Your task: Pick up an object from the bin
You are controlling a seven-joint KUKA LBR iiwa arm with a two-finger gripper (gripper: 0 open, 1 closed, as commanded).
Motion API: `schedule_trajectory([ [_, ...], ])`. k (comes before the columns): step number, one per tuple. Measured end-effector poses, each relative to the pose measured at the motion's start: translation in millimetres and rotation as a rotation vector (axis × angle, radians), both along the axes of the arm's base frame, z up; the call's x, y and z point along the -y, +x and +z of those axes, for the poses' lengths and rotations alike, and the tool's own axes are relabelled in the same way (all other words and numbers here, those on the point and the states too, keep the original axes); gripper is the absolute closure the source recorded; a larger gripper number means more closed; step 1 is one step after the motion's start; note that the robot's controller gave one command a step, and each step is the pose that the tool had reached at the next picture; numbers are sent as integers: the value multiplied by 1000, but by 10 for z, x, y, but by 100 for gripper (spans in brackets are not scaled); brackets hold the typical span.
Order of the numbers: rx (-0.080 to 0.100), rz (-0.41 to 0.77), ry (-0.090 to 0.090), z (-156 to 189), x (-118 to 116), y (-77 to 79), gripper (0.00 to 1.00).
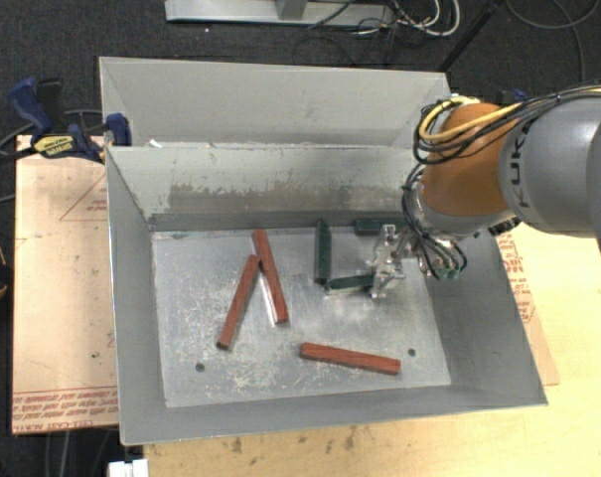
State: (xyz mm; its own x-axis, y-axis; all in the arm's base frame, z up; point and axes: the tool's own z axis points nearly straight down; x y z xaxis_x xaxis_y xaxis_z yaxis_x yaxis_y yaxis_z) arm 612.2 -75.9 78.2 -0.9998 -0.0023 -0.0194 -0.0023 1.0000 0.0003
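From above, the grey metal bin (131, 296) holds a few loose bars. The arm's jaws hang low over the right-middle of the floor. They are at the right end of a short dark green rectangular bar (346, 283) lying crosswise, and I cannot tell whether they are spread or pinching it. A longer dark green bar (323, 249) lies just left, running far to near. Further left, two reddish-brown rectangular bars (238, 302) (270, 274) form a narrow V. A third reddish-brown bar (350, 358) lies nearer, well apart.
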Motion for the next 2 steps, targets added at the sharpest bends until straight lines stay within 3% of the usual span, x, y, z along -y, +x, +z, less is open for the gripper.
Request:
schedule_trajectory([
  [1, 0, 0, 0, 0, 0, 0, 100],
  [2, -10, 41, -2, 1669, 97, 188, 100],
])
